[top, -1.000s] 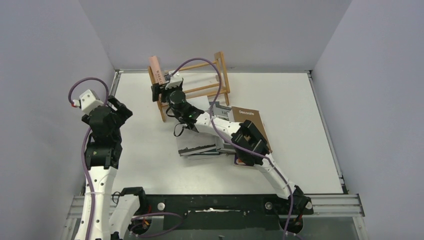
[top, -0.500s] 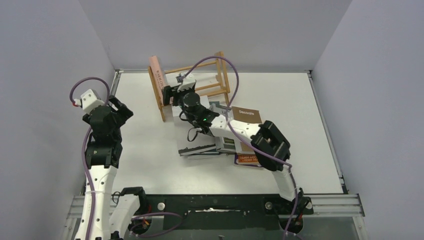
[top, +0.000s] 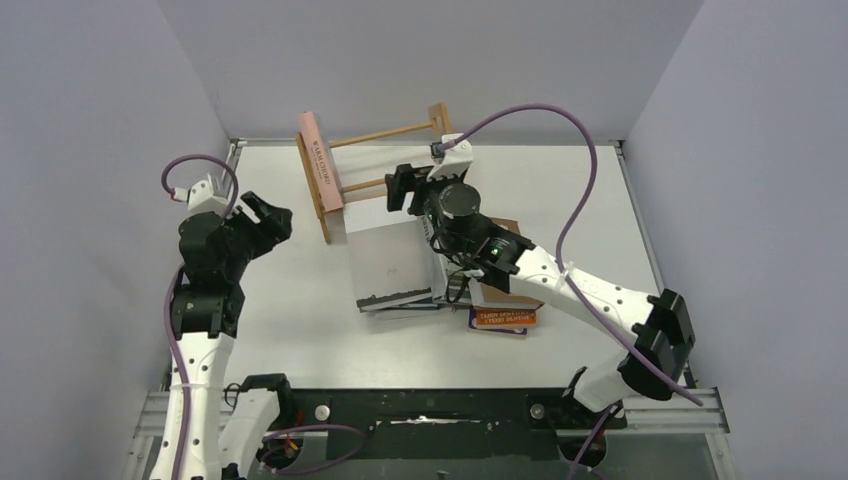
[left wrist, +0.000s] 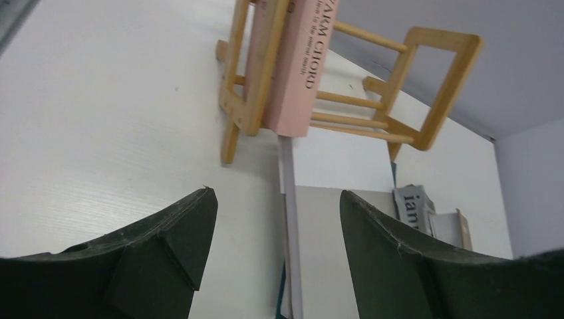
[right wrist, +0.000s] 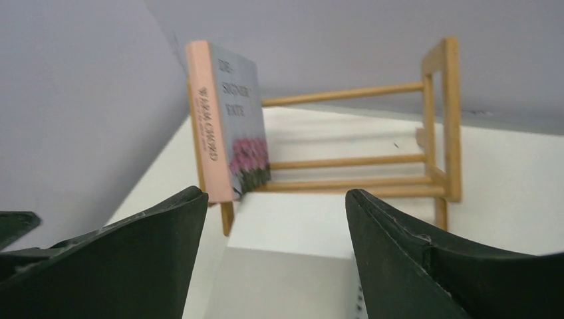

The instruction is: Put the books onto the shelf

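While the left gripper [left wrist: 277,195] and right gripper [right wrist: 276,193] were seen apart, empty, the stiff grey book [top: 390,255] was judged graspable edgewise.

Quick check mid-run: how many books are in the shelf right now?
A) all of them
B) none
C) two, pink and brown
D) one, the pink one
D: only the pink book stands in the shelf, at its left end; the other books lie in a pile on the table in front of it.
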